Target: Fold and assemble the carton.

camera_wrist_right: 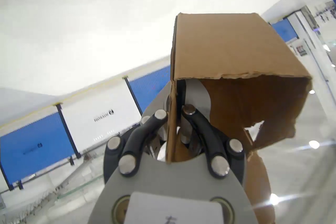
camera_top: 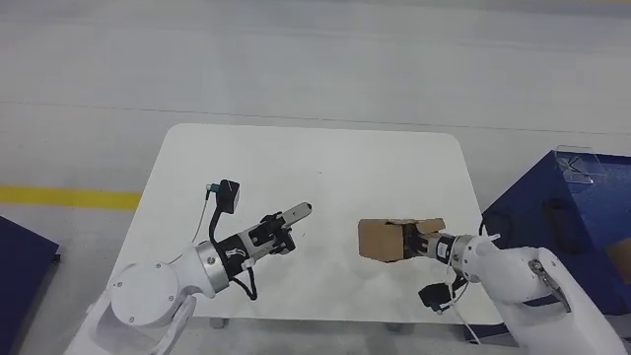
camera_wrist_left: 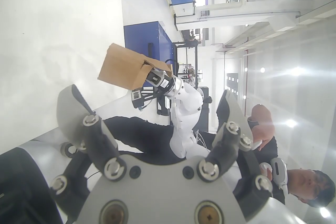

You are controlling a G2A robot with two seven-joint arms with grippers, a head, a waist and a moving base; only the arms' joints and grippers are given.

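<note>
Lettering on the wall panel [camera_wrist_right: 103,114] is showing too small to read. Right hand [camera_top: 419,247] is pinching the wall of the carton [camera_top: 385,239] over the bench's [camera_top: 325,158] right front. Left hand [camera_top: 294,214] is hanging spread, well apart.

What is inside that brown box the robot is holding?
Inside the carton, one finger of the right gripper shows, pinching a side wall from within. Beyond it only bare brown walls show. The deeper end is dark and covered by the box itself.
</note>
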